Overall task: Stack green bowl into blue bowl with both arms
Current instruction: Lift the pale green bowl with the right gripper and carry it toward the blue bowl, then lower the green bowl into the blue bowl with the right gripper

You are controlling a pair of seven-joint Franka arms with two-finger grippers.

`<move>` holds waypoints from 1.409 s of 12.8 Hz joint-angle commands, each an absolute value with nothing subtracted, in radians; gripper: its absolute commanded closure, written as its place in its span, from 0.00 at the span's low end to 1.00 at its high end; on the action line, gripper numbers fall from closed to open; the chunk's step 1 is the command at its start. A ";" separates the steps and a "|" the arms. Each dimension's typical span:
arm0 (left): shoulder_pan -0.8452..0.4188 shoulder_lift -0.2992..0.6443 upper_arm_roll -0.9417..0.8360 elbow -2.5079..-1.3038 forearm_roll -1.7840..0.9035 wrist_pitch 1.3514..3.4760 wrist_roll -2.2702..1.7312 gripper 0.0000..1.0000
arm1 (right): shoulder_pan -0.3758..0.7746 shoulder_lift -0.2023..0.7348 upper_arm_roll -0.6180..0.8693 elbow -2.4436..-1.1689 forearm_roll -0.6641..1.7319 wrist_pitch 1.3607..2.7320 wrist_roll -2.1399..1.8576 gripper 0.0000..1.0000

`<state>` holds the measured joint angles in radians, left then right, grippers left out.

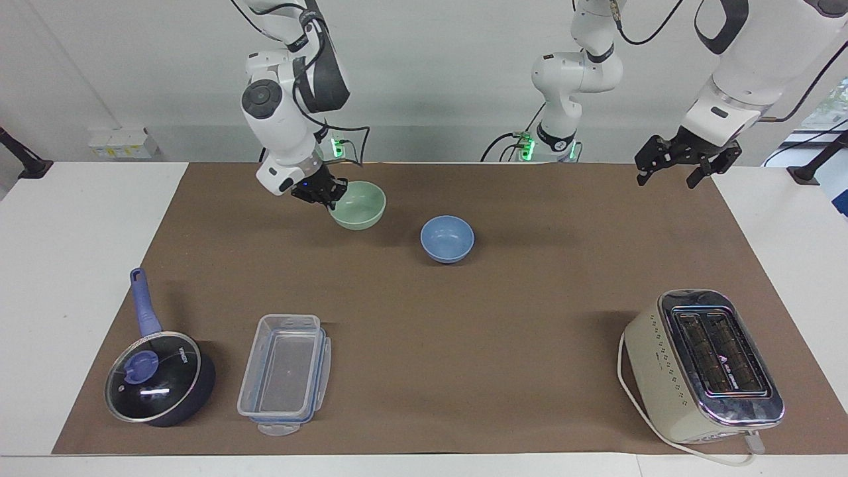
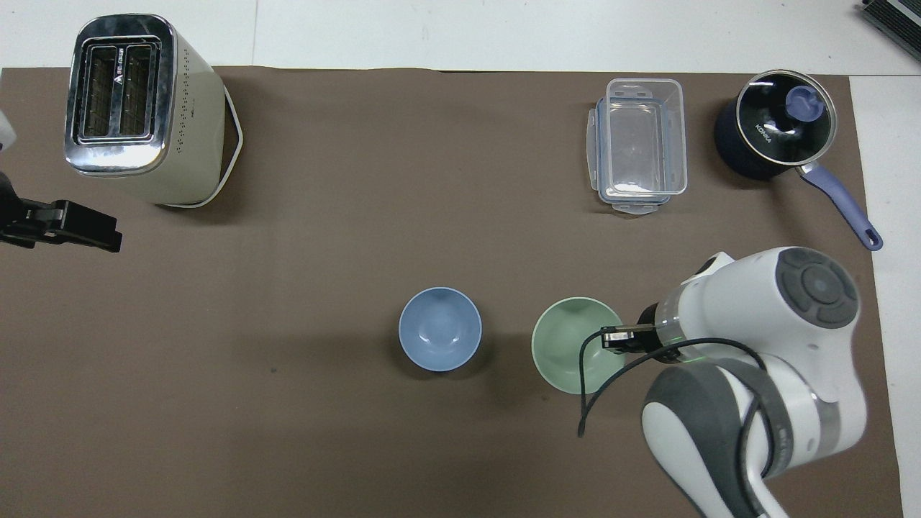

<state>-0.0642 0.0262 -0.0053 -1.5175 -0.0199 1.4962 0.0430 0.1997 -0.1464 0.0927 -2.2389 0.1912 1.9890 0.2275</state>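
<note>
My right gripper [image 1: 328, 194] is shut on the rim of the pale green bowl [image 1: 361, 204] and holds it upright in the air over the brown mat. It is beside the blue bowl [image 1: 447, 237], toward the right arm's end of the table. In the overhead view the green bowl [image 2: 572, 344] hangs close beside the blue bowl [image 2: 439, 329], with the right gripper [image 2: 619, 337] at its rim. The blue bowl stands empty on the mat. My left gripper [image 1: 667, 177] is open and empty, and waits raised over the mat's corner at the left arm's end; it also shows in the overhead view [image 2: 101, 234].
A cream toaster [image 1: 702, 364] stands far from the robots at the left arm's end. A clear plastic container [image 1: 285, 371] and a lidded dark saucepan [image 1: 159, 377] with a blue handle stand far from the robots at the right arm's end.
</note>
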 commanded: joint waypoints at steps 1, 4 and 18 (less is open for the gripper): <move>-0.061 0.023 -0.008 -1.508 -0.005 1.476 0.048 0.00 | 0.258 -0.115 0.087 -2.212 0.213 2.025 0.305 1.00; -0.061 0.023 -0.008 -1.508 -0.005 1.476 0.048 0.00 | 0.288 -0.109 0.089 -2.210 0.256 2.054 0.337 1.00; -0.061 0.023 -0.008 -1.508 -0.005 1.476 0.048 0.00 | 0.523 0.107 0.092 -2.111 0.258 2.237 0.690 1.00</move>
<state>-0.0642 0.0262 -0.0053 -1.5175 -0.0199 1.4958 0.0430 0.5087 0.0905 0.0949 -2.1221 0.2366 2.2208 0.6674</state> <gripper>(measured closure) 0.000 0.952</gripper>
